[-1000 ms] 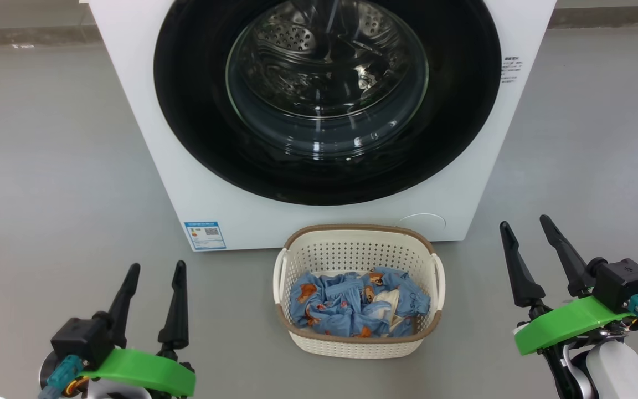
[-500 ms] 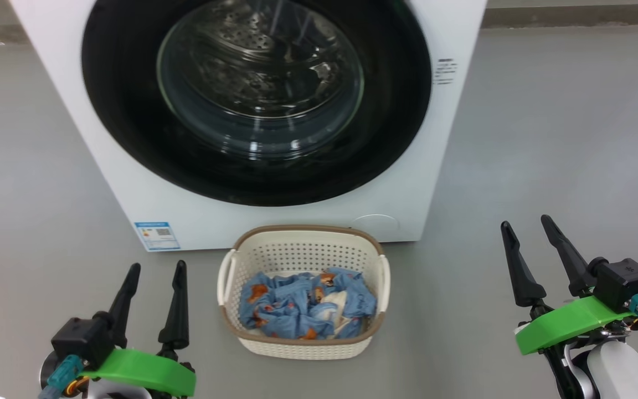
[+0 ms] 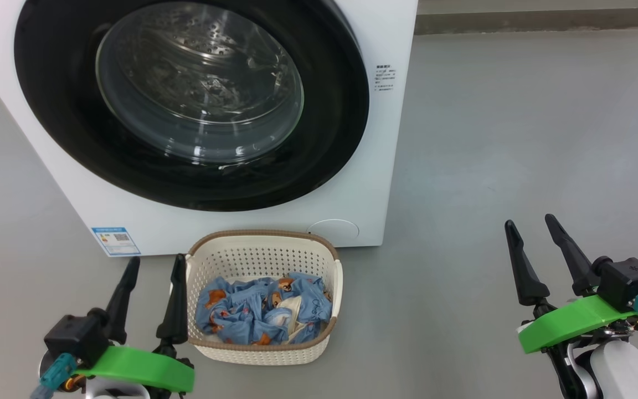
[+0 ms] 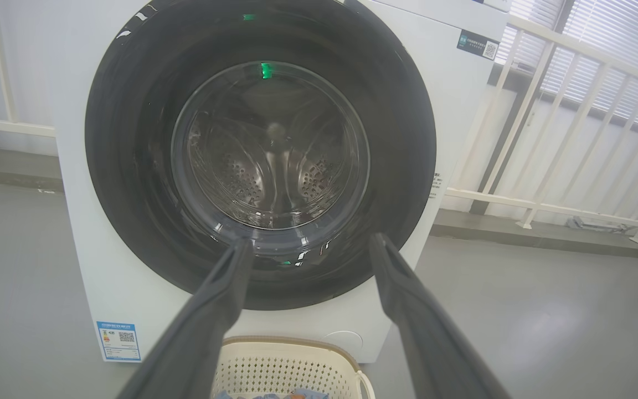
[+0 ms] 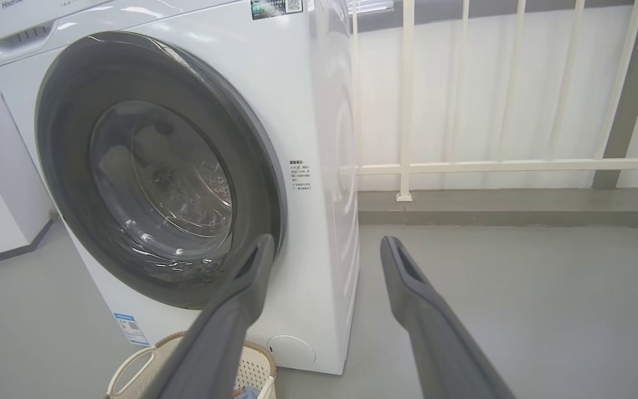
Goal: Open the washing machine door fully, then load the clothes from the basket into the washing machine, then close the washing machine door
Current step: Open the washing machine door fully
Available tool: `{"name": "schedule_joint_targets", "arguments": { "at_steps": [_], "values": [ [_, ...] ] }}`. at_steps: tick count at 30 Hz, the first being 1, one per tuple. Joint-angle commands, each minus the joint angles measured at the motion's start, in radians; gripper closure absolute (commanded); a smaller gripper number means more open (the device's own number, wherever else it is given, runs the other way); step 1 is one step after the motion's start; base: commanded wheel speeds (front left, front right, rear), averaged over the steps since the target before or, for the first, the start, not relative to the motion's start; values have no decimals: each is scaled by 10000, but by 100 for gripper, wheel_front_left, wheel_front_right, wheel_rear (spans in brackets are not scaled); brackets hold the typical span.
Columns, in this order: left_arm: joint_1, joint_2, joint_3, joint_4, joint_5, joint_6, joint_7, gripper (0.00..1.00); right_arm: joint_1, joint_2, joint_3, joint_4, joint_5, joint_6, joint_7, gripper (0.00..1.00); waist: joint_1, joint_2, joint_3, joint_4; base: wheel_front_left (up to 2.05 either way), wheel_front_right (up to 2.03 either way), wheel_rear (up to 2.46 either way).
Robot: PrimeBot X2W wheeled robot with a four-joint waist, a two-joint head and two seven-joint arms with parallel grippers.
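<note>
The white washing machine (image 3: 385, 138) stands ahead and to the left, its round black washing machine door (image 3: 53, 111) shut flat against the front. The steel drum shows through the glass. On the floor before it sits the cream basket (image 3: 263, 260), holding the blue bear-print clothes (image 3: 252, 313). My left gripper (image 3: 156, 260) stands open just left of the basket's left handle. Far off to the right my right gripper (image 3: 529, 221) is open over bare floor. In the left wrist view my left gripper (image 4: 309, 241) faces the door (image 4: 130, 166). In the right wrist view my right gripper (image 5: 327, 241) points past the machine's right corner (image 5: 319, 111).
Grey floor (image 3: 518, 138) spreads wide to the right of the machine. A white railing (image 5: 490, 165) runs along the wall behind and to the right. A blue label sticker (image 3: 115, 240) and a round cover (image 3: 333, 229) sit low on the machine's front.
The head camera has swung to the right, so the machine and basket now lie further left in the picture. Both grippers stay open and have moved to the right with me.
</note>
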Motion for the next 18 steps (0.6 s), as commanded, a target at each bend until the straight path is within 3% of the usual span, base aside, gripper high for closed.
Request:
{"name": "schedule_joint_targets", "arguments": {
  "at_steps": [1, 18],
  "values": [
    [-355, 136, 415, -253, 85, -44, -93, 0, -364, -112, 128, -260, 38, 58, -124, 0, 0, 0, -11, -4, 19, 19, -38],
    [-351, 43, 486, -47, 192, -119, -93, 0, -344, -149, 107, -186, 54, 58, -124, 0, 0, 0, -87, 19, 1, 1, -2]
  ]
}}
